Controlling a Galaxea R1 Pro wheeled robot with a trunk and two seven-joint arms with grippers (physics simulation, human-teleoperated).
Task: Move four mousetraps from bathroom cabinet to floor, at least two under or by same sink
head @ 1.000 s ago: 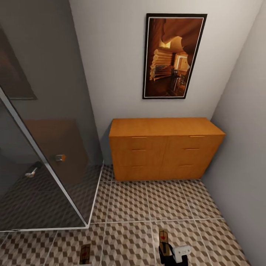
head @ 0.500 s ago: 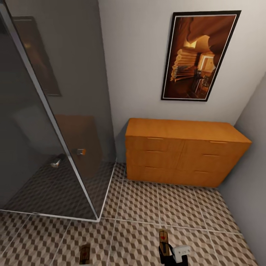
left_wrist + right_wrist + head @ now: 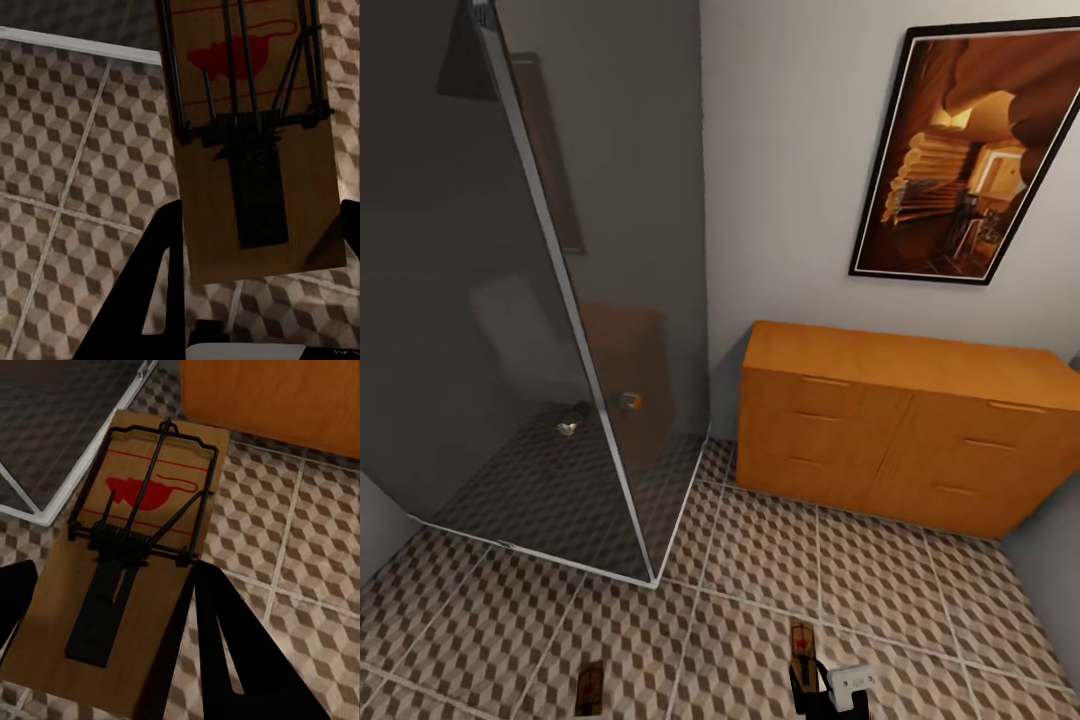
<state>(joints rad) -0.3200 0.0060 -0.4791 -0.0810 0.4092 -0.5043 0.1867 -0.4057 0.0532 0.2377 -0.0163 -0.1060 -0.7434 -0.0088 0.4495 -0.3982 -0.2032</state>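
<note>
Two mousetraps are in my grippers. My left gripper [image 3: 262, 217] is shut on a wooden mousetrap [image 3: 251, 112] with a red mouse print, and that trap [image 3: 590, 688] hangs low over the cube-patterned bathroom floor [image 3: 760, 560]. The right gripper [image 3: 112, 577] is shut on a second mousetrap [image 3: 139, 562], which pokes up at the head view's lower edge [image 3: 803, 648]. Against the back wall stands the orange-brown cabinet [image 3: 900, 420], all its drawers shut, well ahead of both grippers. The sink is out of view.
A dark glass shower enclosure [image 3: 530, 330] with a metal corner post [image 3: 575, 330] stands on the left, its white curb [image 3: 560, 565] running along the floor. A framed picture [image 3: 970, 150] hangs above the cabinet. A grey wall [image 3: 1060, 580] closes the right side.
The whole head view has swung left, so cabinet and picture sit further right and the shower glass takes more room. Both traps stay at the same spots in the grippers.
</note>
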